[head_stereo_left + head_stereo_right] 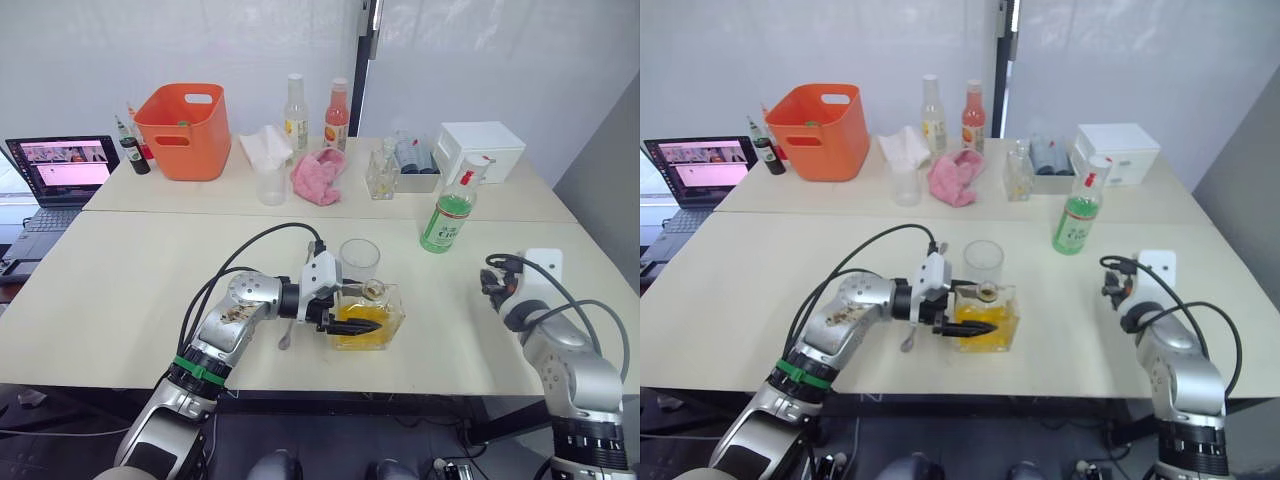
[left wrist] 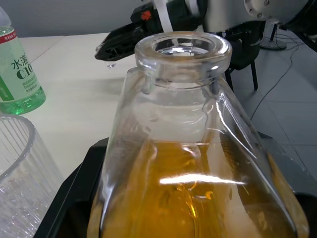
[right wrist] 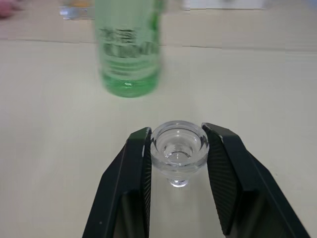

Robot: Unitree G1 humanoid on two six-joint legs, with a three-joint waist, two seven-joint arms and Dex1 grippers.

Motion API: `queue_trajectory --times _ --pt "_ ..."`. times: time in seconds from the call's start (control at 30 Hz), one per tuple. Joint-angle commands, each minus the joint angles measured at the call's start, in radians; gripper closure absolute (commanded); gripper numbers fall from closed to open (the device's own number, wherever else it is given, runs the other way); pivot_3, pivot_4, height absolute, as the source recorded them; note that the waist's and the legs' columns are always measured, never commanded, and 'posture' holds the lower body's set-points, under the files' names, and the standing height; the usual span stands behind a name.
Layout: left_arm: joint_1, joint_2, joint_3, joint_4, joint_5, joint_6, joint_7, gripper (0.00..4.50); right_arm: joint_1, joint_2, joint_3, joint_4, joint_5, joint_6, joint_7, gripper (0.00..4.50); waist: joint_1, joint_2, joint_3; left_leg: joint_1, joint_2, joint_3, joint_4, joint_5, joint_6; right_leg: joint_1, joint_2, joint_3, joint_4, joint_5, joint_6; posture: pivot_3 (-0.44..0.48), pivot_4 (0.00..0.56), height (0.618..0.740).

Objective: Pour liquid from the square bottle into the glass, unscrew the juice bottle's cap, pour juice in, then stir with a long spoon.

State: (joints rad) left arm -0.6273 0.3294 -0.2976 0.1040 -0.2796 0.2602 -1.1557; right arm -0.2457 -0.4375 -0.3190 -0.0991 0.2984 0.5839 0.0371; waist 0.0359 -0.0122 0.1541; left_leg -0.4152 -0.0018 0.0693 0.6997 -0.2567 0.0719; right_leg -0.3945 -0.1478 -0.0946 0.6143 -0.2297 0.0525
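Note:
My left gripper (image 1: 366, 310) is shut on the square bottle (image 1: 386, 322), which stands on the near table with orange-yellow liquid in it and its neck (image 2: 183, 52) open. Just behind the bottle stands the empty glass (image 1: 359, 258). The long spoon (image 1: 284, 338) lies on the table under my left forearm. The juice bottle (image 1: 447, 215) of green juice stands upright to the right, with its white cap (image 1: 479, 163) on. My right gripper (image 3: 179, 151) hovers low over the table at the right, shut on a small clear glass stopper (image 3: 179, 146); the juice bottle (image 3: 130, 47) stands beyond it.
On the far table are an orange basket (image 1: 185, 130), a frosted cup (image 1: 271, 185), a pink cloth (image 1: 318, 175), two tall slim bottles (image 1: 295, 108), a faceted bottle (image 1: 380, 175) and a white box (image 1: 482, 150). A laptop (image 1: 62, 168) sits at the far left.

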Motion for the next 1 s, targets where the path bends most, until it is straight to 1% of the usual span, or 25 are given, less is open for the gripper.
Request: queue_trajectory --times 0.03,0.3,0.57,0.63,0.77,0.87,1.0 --pt "0.01 0.0 -0.021 -0.016 0.005 0.002 -0.017 1.66 0.003 0.011 -0.029 0.024 -0.06 -0.075 -0.055 3.43 0.0 0.001 0.0 0.0 0.0 0.0 0.0 0.0 0.0 0.0 0.0 0.0 0.0 0.0 0.0 0.0 0.15 0.74" --pt "0.002 -0.001 -0.019 -0.009 0.006 0.0 -0.017 1.66 0.002 0.064 -0.029 0.123 -0.106 -0.13 -0.09 3.43 -0.004 0.002 0.0 0.001 0.0 0.0 0.0 0.0 0.0 0.0 0.0 0.0 0.0 0.0 0.0 0.0 0.15 0.74" --pt "-0.001 0.0 -0.015 -0.008 0.005 0.002 -0.016 1.66 0.002 0.068 -0.041 0.157 -0.096 -0.133 -0.08 3.43 -0.006 0.002 0.0 0.002 0.0 0.0 0.0 0.0 0.001 0.002 0.0 0.0 0.0 0.0 0.0 0.0 0.15 0.74" --pt "-0.001 0.0 -0.015 -0.008 0.005 0.003 -0.016 1.66 0.002 0.066 -0.042 0.152 -0.095 -0.133 -0.077 2.38 -0.006 0.002 0.0 0.002 0.0 0.0 0.0 0.0 0.001 0.002 0.0 0.0 0.0 0.0 0.0 0.0 0.15 0.74" --pt "0.001 0.0 -0.015 -0.01 0.003 0.006 -0.016 1.66 0.001 0.07 -0.049 0.138 -0.09 -0.141 -0.074 1.11 -0.009 0.004 0.0 0.002 0.0 0.0 -0.001 0.0 0.0 0.002 0.0 0.0 0.0 0.0 0.0 0.0 0.15 0.74" --pt "0.0 -0.001 -0.015 -0.01 0.003 0.006 -0.017 1.66 0.0 0.073 -0.051 0.129 -0.088 -0.147 -0.072 0.04 -0.011 0.004 0.0 0.002 0.0 0.0 -0.001 0.0 0.0 0.002 0.0 0.0 0.0 0.0 0.0 0.0 0.15 0.74" --pt "-0.003 -0.003 -0.015 -0.005 0.003 0.005 -0.019 1.66 0.0 0.08 -0.057 0.112 -0.082 -0.158 -0.07 0.0 -0.011 0.004 0.0 0.002 0.0 0.0 -0.001 0.0 0.001 0.002 0.0 0.0 0.0 0.0 0.0 0.0 0.15 0.74"
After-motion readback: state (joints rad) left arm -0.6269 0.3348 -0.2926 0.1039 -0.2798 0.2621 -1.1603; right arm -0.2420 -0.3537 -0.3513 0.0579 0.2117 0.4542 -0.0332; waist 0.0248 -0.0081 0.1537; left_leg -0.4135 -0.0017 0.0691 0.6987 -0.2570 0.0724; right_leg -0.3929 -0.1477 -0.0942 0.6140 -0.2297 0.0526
